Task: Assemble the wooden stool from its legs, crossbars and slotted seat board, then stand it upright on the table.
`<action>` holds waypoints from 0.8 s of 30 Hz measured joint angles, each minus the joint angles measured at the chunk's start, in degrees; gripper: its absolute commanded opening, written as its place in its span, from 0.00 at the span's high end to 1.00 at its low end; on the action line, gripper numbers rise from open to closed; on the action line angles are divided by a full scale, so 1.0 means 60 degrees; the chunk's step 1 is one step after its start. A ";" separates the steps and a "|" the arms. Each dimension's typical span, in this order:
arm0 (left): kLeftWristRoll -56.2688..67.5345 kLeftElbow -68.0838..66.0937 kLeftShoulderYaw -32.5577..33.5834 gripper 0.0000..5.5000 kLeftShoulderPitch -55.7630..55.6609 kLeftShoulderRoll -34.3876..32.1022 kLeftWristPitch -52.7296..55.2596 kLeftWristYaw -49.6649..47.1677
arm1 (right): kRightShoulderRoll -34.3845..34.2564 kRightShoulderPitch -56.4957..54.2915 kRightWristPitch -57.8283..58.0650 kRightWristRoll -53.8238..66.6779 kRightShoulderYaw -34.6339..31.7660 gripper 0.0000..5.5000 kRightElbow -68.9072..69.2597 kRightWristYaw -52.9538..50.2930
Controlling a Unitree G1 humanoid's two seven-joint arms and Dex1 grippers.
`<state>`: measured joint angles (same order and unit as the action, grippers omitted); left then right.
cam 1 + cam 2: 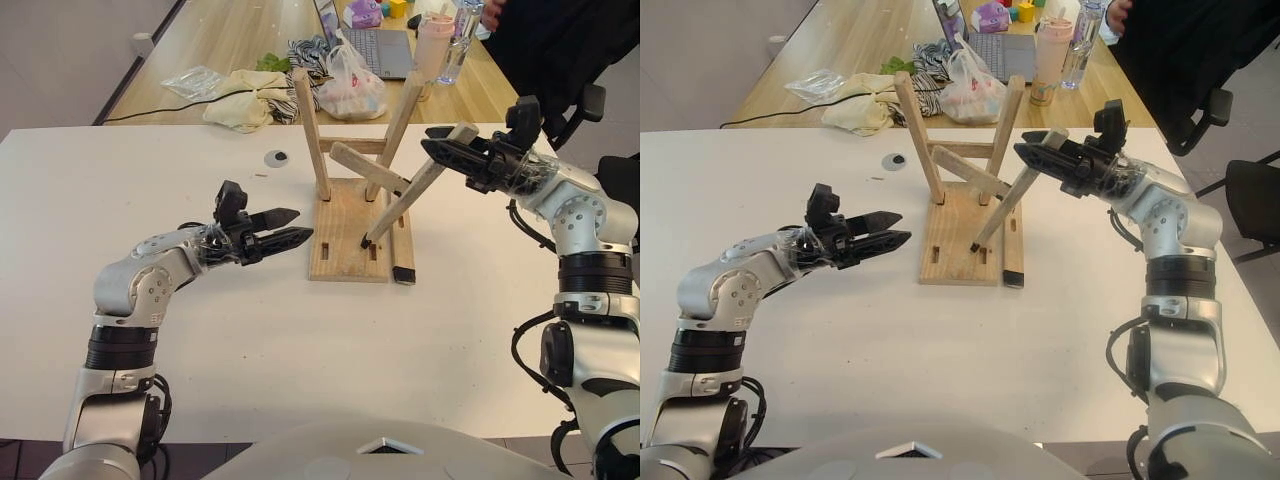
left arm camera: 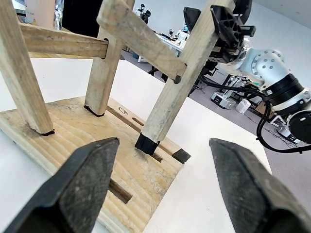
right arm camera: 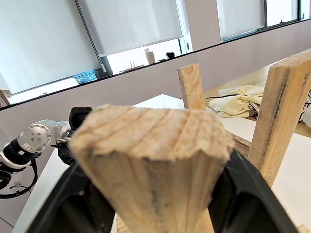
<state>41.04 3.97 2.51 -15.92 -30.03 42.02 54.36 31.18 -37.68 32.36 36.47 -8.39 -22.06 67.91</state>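
Step in hand: seating the third leg – two legs (image 1: pixel 312 135) already stand in the seat board (image 1: pixel 335 250), joined by a crossbar (image 1: pixel 350 145).
Seat board: lies flat on the white worktop (image 1: pixel 150 200), slots facing up, between your two arms.
Right end effector (image 1: pixel 435 145): closed around the upper end of the third leg (image 1: pixel 400 205), which leans steeply, its dark foot down on the board at a slot. A second crossbar (image 1: pixel 365 167) runs from this leg toward the standing pair.
Left end effector (image 1: pixel 300 224): fingers parted and holding nothing, raised well over the worktop just beside the board's left edge.
Spare part: a wooden piece (image 1: pixel 403 255) with a dark end lies along the board's right edge – likely the fourth leg.
Next move: you probably need to tip the held leg upright so its foot drops into the slot. Steady the board with your left end effector while you press.
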 measured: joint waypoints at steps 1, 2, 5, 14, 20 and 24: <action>-0.0003 -0.0004 0.0000 0.38 0.0001 0.0048 -0.0004 -0.0011 | 0.0162 -0.0003 0.0065 -0.0006 0.0015 0.62 0.0006 0.0045; -0.0018 -0.0040 0.0000 0.38 0.0000 0.0087 -0.0027 -0.0023 | 0.0203 -0.0026 0.0083 -0.0043 0.0007 0.62 0.0012 0.0067; -0.0115 -0.0102 -0.0006 0.38 0.0001 0.0184 -0.0149 -0.0091 | 0.0220 -0.0069 0.0192 -0.0108 0.0072 0.62 0.0101 0.0172; -0.0224 -0.0102 -0.0004 0.38 0.0033 0.0330 -0.0246 -0.0245 | 0.0280 -0.0315 0.0334 -0.0366 0.0407 0.62 0.0120 0.0728; -0.0325 -0.0139 0.0002 0.38 0.0060 0.0525 -0.0413 -0.0333 | 0.0564 -0.0483 0.0365 -0.0546 0.0583 0.63 0.0047 0.0924; -0.0353 -0.0143 0.0000 0.38 0.0121 0.0651 -0.0520 -0.0447 | 0.0588 -0.0655 0.0364 -0.0569 0.0626 0.63 -0.0137 0.1019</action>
<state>38.92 3.11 2.51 -15.19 -26.13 38.90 51.68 34.71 -41.61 34.55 33.06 -4.64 -22.88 74.03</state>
